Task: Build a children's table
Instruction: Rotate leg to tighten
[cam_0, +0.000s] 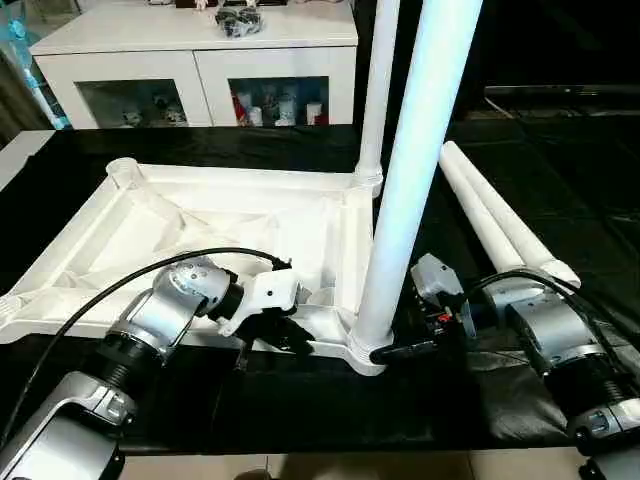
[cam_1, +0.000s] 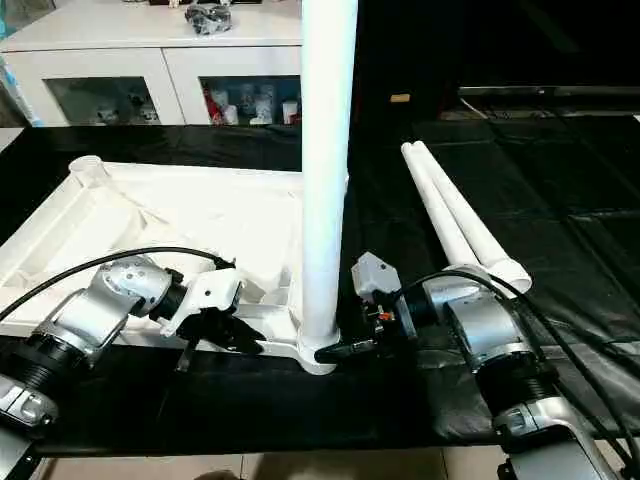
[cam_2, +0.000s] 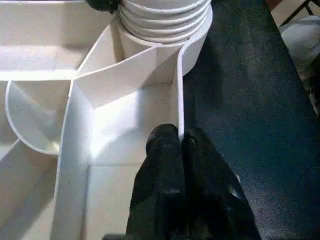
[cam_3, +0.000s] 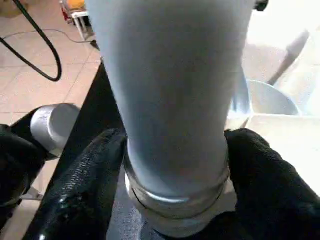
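The children's table top (cam_0: 200, 215) lies upside down on black cloth, ribbed underside up. One white leg (cam_0: 410, 200) stands upright in the near right corner socket, and a second leg (cam_0: 378, 90) stands in the far right socket. Two more legs (cam_0: 495, 215) lie side by side on the cloth to the right. My left gripper (cam_2: 180, 137) is shut on the thin rim wall at the top's near edge, close to the near leg. My right gripper (cam_3: 175, 145) reaches in from the right, its black fingers (cam_3: 85, 180) pressed against both sides of the near leg's base.
A white cabinet (cam_0: 200, 60) with glass doors stands behind the table, small items on its top. Black cables (cam_0: 120, 280) arc over both forearms. The cloth's front edge and tiled floor lie just below my arms.
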